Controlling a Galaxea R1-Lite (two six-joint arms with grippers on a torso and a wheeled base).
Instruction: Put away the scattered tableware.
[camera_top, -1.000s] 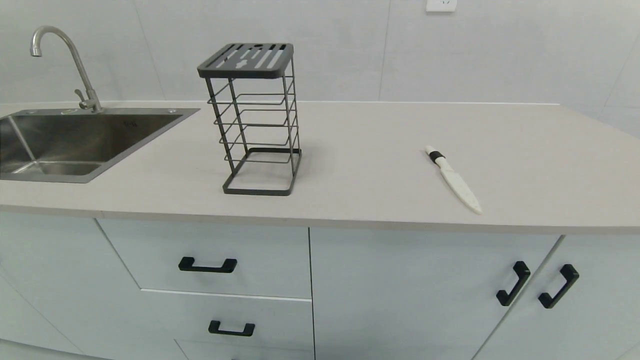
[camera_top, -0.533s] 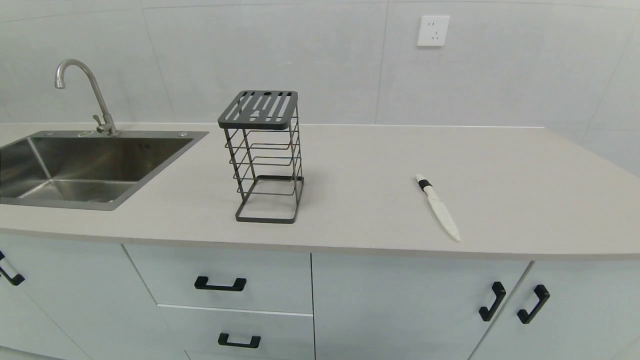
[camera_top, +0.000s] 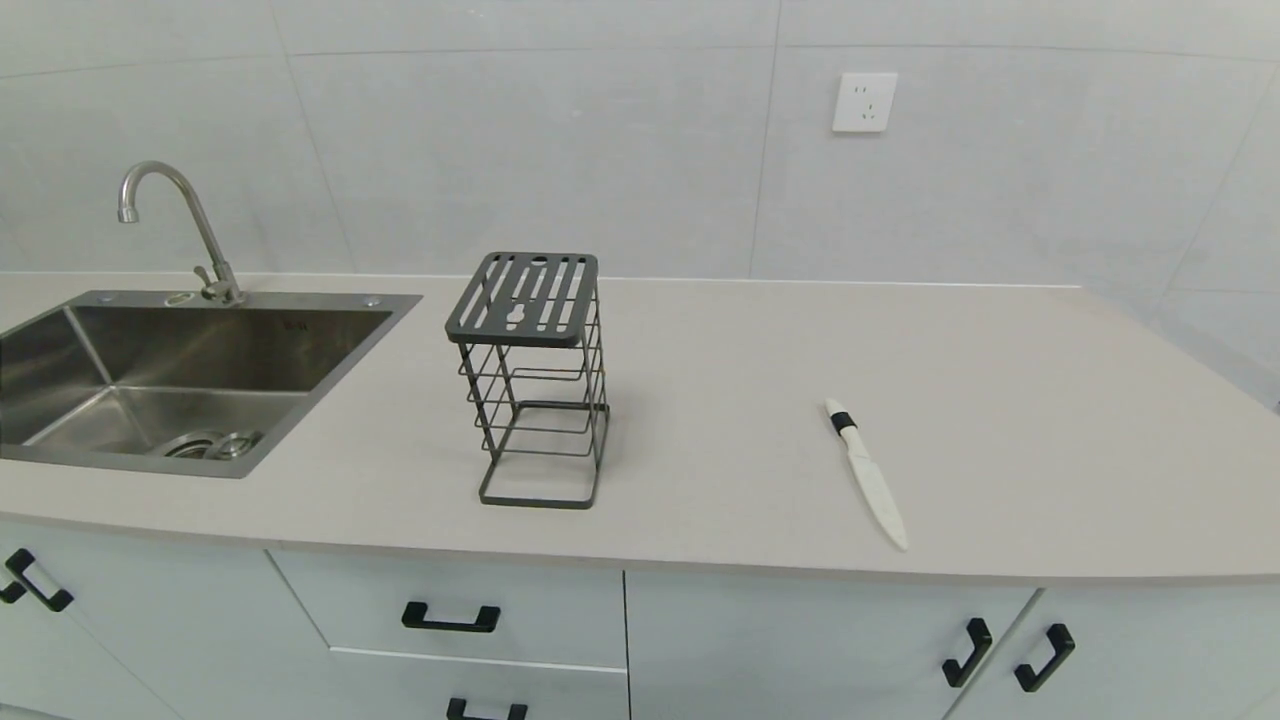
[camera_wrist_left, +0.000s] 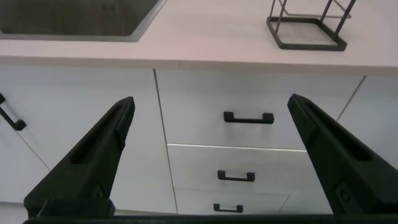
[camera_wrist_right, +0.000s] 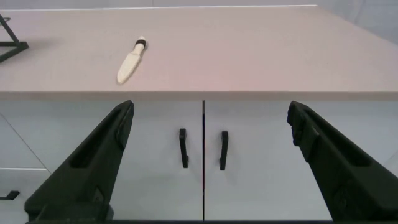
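A white knife (camera_top: 866, 473) with a black band near its handle lies flat on the counter, right of centre, its tip toward the front edge; the same knife (camera_wrist_right: 131, 61) appears in the right wrist view. A dark wire knife rack (camera_top: 532, 378) with a slotted top stands upright mid-counter, and its base (camera_wrist_left: 306, 33) is in the left wrist view. My left gripper (camera_wrist_left: 211, 109) is open, below counter height in front of the drawers. My right gripper (camera_wrist_right: 208, 112) is open, low in front of the cabinet doors, with nothing between its fingers.
A steel sink (camera_top: 175, 372) with a curved tap (camera_top: 178, 220) takes the counter's left end. Drawers with black handles (camera_top: 450, 617) and cabinet doors (camera_top: 1010, 655) sit under the counter. A wall socket (camera_top: 864, 101) is on the tiled wall behind.
The whole head view has shifted: the camera has risen and pulled back, so counter, rack and knife sit lower in the picture. The knife and rack keep their places on the counter.
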